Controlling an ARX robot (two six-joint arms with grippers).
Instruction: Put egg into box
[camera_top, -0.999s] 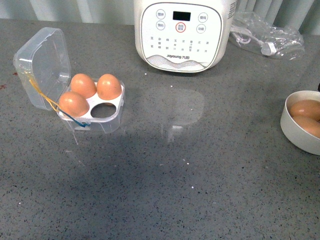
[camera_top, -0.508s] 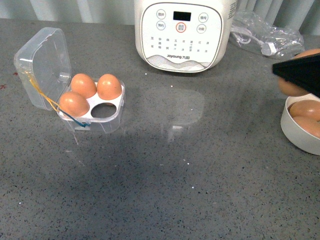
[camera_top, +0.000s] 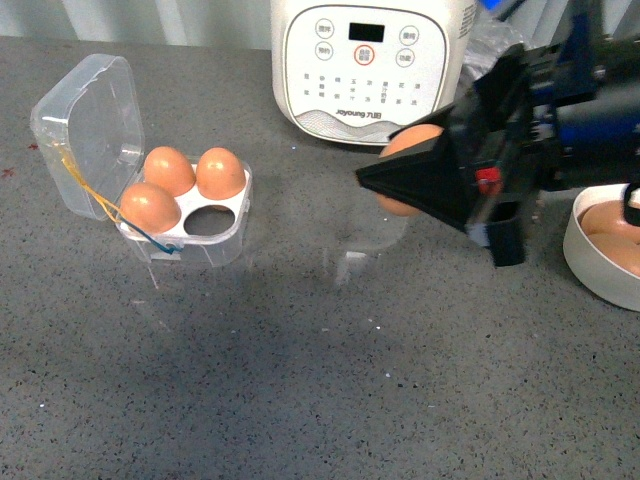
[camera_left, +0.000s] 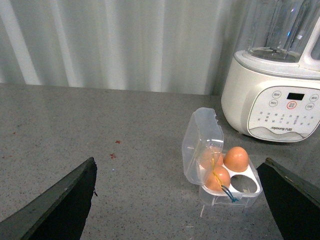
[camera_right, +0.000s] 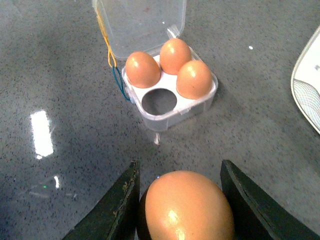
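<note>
My right gripper (camera_top: 385, 185) is shut on the egg (camera_top: 410, 150), an orange-brown hen's egg, and holds it above the counter right of the box. In the right wrist view the egg (camera_right: 187, 207) sits between the two dark fingers (camera_right: 117, 207). The box (camera_top: 190, 220), a clear case with its lid open, stands at the left with three brown eggs and one empty hole (camera_top: 208, 220). It also shows in the right wrist view (camera_right: 167, 102) and in the left wrist view (camera_left: 227, 175). My left gripper (camera_left: 185, 210) is open, back from the box, and out of the front view.
A white cooker (camera_top: 365, 65) stands at the back middle. A round white bowl (camera_top: 600, 255) with brown eggs sits at the right edge. A crumpled clear plastic bag (camera_top: 495, 45) lies behind the right arm. The counter (camera_top: 300, 380) is grey stone.
My right arm has come in from the right edge and moved left toward the box with the egg in its jaws. The box and its three eggs have not moved.
</note>
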